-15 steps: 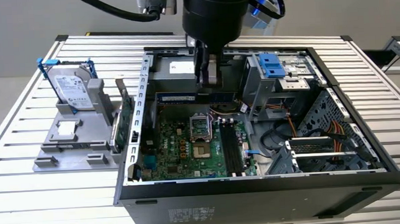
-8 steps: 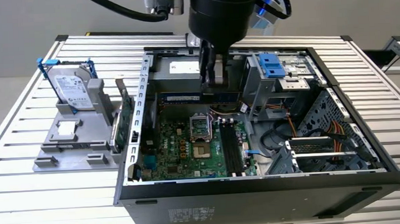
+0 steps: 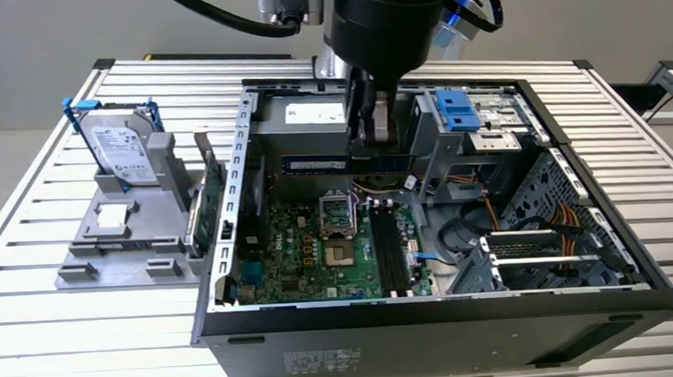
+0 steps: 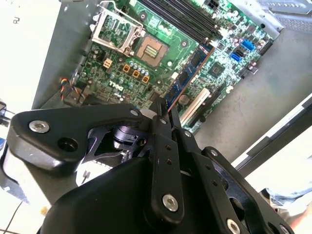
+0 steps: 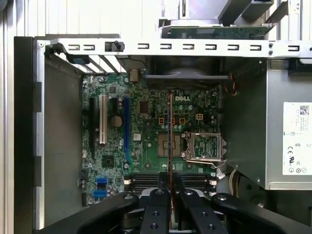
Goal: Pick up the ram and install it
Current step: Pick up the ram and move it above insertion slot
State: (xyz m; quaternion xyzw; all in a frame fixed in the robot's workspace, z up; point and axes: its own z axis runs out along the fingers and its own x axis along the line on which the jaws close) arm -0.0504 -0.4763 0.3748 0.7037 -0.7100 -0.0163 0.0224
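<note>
Your jaws are pinching the ram (image 3: 312, 165) by its two flat faces, and the stick hangs with its long side level in the air over the open computer case (image 3: 457, 341). In the second wrist view the ram (image 4: 190, 73) juts out from the jaws above the motherboard (image 4: 146, 73), touching nothing below. In the first wrist view the ram (image 5: 169, 131) shows edge-on as a thin line. The black memory slots (image 3: 387, 254) lie well below it and look empty. Treat the stick as light and stiff, but thin and fragile. It should not sag, yet a skewed push could crack it or harm its contacts. The flat faces are the right place to hold, clear of the bottom edge. The hard drive (image 3: 124, 142) stands in its holder on the bench (image 3: 47, 320), well apart.
</note>
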